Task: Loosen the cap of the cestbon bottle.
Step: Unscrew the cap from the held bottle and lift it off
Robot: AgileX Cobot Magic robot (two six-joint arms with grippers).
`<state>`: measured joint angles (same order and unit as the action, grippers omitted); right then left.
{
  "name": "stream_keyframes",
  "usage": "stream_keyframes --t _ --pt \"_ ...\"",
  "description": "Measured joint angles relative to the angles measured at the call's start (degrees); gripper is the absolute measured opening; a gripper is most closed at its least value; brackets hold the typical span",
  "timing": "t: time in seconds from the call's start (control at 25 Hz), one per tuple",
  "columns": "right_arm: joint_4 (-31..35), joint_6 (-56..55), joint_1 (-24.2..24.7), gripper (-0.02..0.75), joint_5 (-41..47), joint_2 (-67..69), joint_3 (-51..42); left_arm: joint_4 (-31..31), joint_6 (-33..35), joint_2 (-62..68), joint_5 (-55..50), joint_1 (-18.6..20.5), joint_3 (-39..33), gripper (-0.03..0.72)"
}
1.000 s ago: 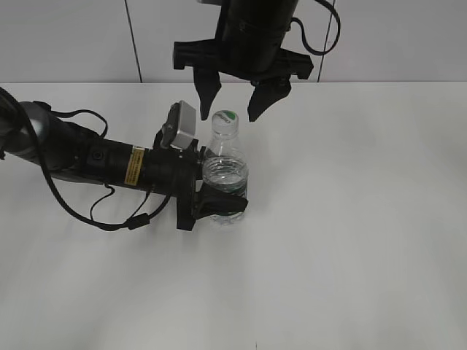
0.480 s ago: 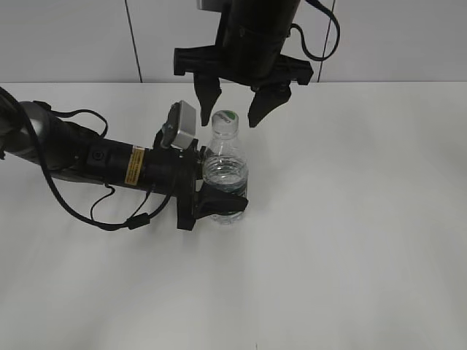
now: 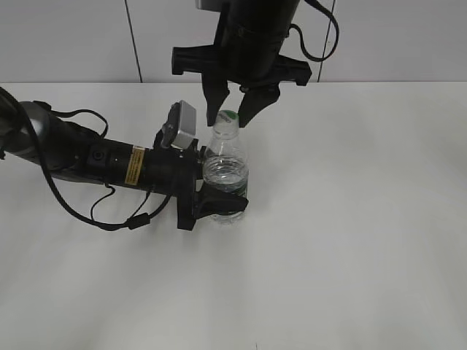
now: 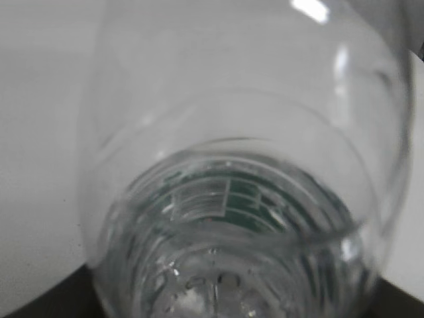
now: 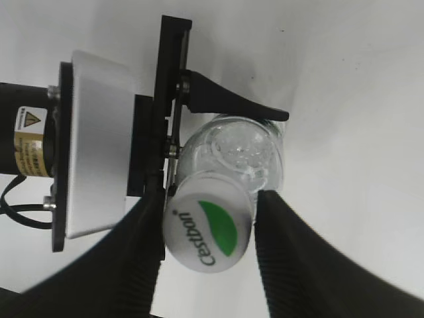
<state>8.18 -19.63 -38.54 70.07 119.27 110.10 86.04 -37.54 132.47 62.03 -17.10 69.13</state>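
Observation:
The cestbon bottle (image 3: 225, 175) stands upright on the white table, clear, with water in it. My left gripper (image 3: 229, 181) comes in from the left and is shut on its body. In the left wrist view the bottle (image 4: 232, 199) fills the frame, blurred, and the jaws show dark in the bottom corners. The white cap (image 3: 228, 117) with its green leaf mark sits on the neck. My right gripper (image 3: 229, 121) hangs over it, one finger on either side. In the right wrist view the cap (image 5: 209, 228) lies between the fingers of the right gripper (image 5: 211, 212): the left finger touches it, and a thin gap shows at the right finger (image 5: 278, 232).
The white table (image 3: 350, 240) stretches bare to the right and front of the bottle. The left arm (image 3: 87, 157) with its cables lies along the table on the left. A grey wall (image 3: 73, 36) stands behind. The left wrist camera block (image 5: 99, 146) sits close to the cap.
The right gripper's fingers have narrowed from wide apart to close on either side of the cap and have come slightly lower. The left gripper and the bottle have not moved.

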Motion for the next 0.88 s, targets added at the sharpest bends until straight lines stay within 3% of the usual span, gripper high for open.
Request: stream_keyframes --t 0.08,0.4,0.88 --pt "0.6 0.1 0.0 0.300 -0.1 0.0 0.0 0.0 0.0 0.0 0.0 0.0 0.0 0.412" --pt "1.2 3.3 0.0 0.300 -0.1 0.0 0.0 0.1 0.0 0.0 0.0 0.0 0.0 0.412" --pt "1.3 32.2 0.0 0.300 -0.1 0.0 0.0 0.1 0.1 0.0 0.0 0.0 0.0 0.412"
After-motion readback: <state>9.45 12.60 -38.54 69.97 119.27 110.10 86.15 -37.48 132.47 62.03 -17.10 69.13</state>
